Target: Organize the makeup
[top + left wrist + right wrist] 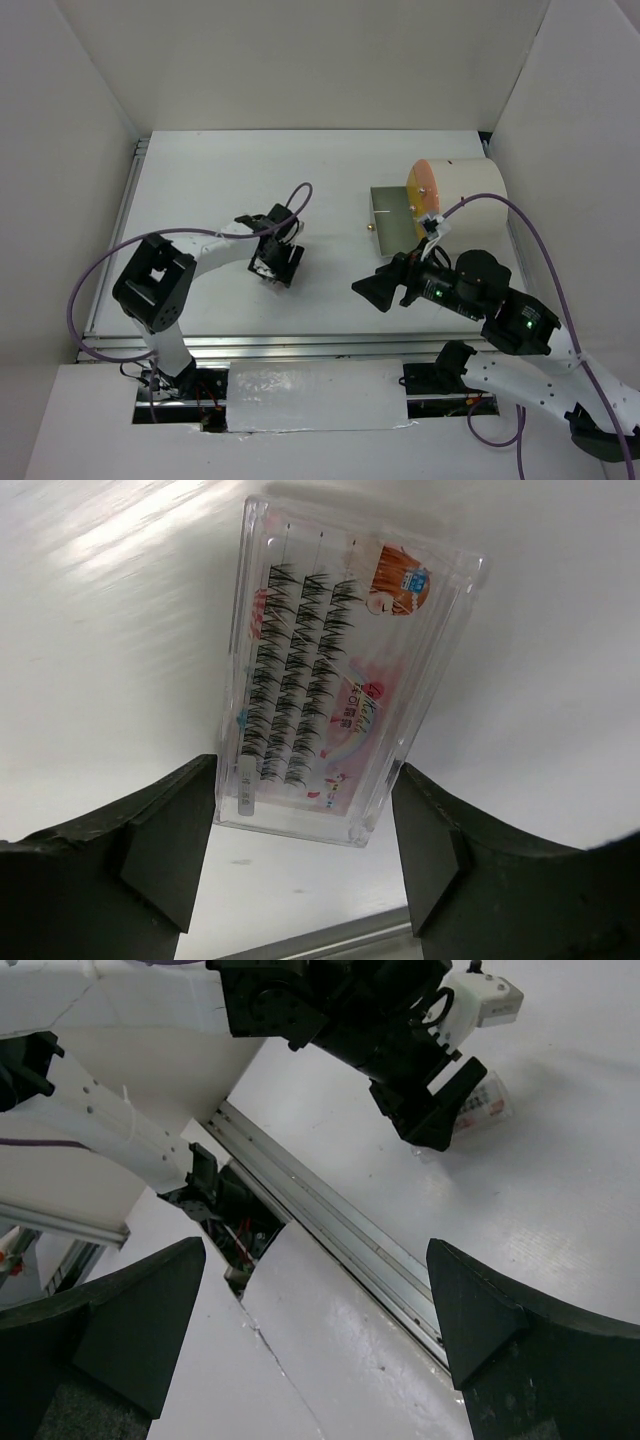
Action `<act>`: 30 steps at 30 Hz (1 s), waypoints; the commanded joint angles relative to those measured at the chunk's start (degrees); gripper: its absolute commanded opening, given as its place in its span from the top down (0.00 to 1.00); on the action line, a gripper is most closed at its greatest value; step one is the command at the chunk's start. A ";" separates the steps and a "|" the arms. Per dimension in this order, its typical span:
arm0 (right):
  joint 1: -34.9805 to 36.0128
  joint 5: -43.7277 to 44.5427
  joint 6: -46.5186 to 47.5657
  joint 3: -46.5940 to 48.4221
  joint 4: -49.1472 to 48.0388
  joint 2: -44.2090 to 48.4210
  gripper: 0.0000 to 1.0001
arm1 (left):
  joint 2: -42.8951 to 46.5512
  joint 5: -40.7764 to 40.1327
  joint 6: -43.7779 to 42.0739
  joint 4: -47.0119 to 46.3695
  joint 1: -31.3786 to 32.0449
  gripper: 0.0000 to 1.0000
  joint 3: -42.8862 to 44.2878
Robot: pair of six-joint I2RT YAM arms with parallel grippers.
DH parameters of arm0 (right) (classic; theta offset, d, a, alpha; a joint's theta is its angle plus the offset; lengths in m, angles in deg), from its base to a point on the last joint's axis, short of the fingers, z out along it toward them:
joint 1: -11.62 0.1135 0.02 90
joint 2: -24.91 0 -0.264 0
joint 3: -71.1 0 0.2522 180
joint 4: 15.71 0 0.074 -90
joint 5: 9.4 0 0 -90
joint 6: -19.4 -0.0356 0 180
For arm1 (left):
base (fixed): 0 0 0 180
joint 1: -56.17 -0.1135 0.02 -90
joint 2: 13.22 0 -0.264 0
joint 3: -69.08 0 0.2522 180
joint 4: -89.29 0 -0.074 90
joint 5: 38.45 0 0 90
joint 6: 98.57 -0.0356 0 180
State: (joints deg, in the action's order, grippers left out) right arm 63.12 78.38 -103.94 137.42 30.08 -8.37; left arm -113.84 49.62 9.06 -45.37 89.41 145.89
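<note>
A clear flat packet (pixel 330 670) with pink print and rows of dark lashes is held just over the white table. My left gripper (pixel 303 815) is closed on the packet, with one finger on each side of its near end. In the top view the left gripper (pixel 275 262) covers the packet. The right wrist view shows the packet (pixel 487 1106) poking out beside the left gripper (pixel 432 1110). My right gripper (pixel 372 290) is open and empty above the table, right of the left one; it also shows in the right wrist view (pixel 315 1280). No palettes or sticks are in view.
A large white cylinder with an orange front (pixel 455 190) lies at the back right, its metal drawer (pixel 392 212) pulled out to the left. White walls enclose the table. An aluminium rail (pixel 330 1220) runs along the near edge.
</note>
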 commanded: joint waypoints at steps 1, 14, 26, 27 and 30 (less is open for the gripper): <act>0.17 1.16 0.74 3.16 1.01 1.37 0.00 | 2.96 3.51 6.44 -1.51 4.11 0.68 6.54; 0.17 12.67 -2.60 9.14 7.87 8.31 0.00 | -4.85 6.50 25.25 -10.90 12.47 0.70 33.63; 0.17 12.77 -2.96 9.94 9.54 8.84 0.00 | -15.38 8.00 41.96 -30.43 12.65 0.62 36.52; 0.17 12.77 -2.96 9.94 9.54 8.93 0.00 | -16.27 7.48 42.31 -29.56 12.65 0.61 37.40; 0.17 12.50 -2.78 10.02 9.80 9.11 0.00 | -18.91 8.35 42.67 -29.90 12.65 0.56 38.90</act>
State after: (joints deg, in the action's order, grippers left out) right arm 63.12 90.46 -106.76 145.75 39.72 0.81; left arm -131.50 56.90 49.12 -70.29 102.11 181.67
